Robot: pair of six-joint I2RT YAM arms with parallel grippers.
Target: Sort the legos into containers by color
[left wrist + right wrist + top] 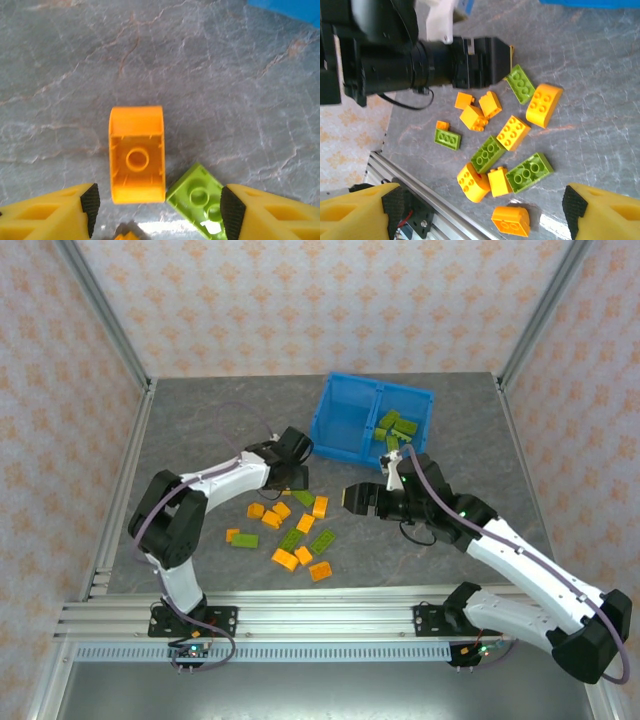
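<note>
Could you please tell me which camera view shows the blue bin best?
Top external: the whole blue bin shows, green legos in its right compartment. The left wrist view catches a blue corner at top right; the right wrist view, a blue strip along its top edge.

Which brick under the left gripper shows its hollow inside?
The orange brick, lying with its open underside facing the camera. The green brick beside it shows its hollow underside too.
</note>
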